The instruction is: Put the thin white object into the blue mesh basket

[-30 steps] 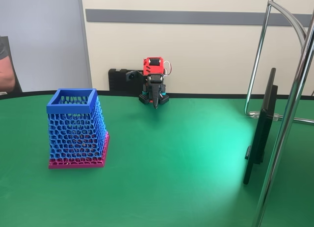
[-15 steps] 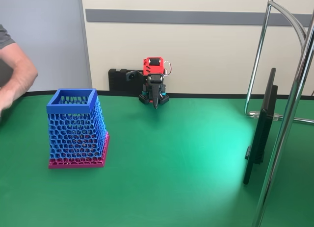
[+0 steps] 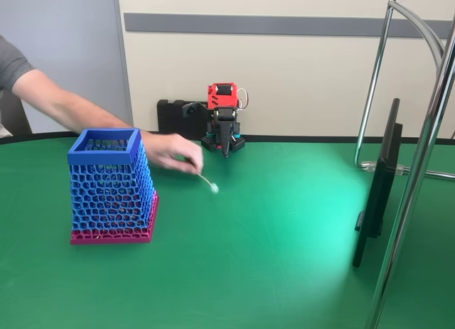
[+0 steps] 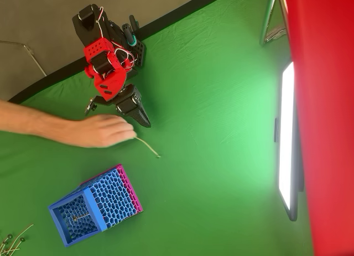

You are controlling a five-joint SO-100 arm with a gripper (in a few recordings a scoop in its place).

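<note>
The thin white object (image 3: pixel 207 183) (image 4: pixel 148 147) is pinched at one end by a person's hand (image 3: pixel 170 151) (image 4: pixel 99 130), its bud tip low over the green table. The blue mesh basket (image 3: pixel 106 180) (image 4: pixel 94 209) stands upright on its pink base, left of the stick in the fixed view. A similar thin stick lies inside it in the overhead view. My gripper (image 3: pixel 226 150) (image 4: pixel 145 120) hangs folded at the red arm's base at the back of the table. It points down, shut and empty, just behind the hand.
A flat monitor (image 3: pixel 380 180) (image 4: pixel 287 140) stands edge-on at the right. Chrome stand poles (image 3: pixel 419 165) rise beside it. Several thin sticks (image 4: pixel 11 239) lie off the basket's corner at the overhead view's bottom left.
A person's arm has reached in from the left and now holds the thin white stick over the table in front of my arm. My arm has not moved.
</note>
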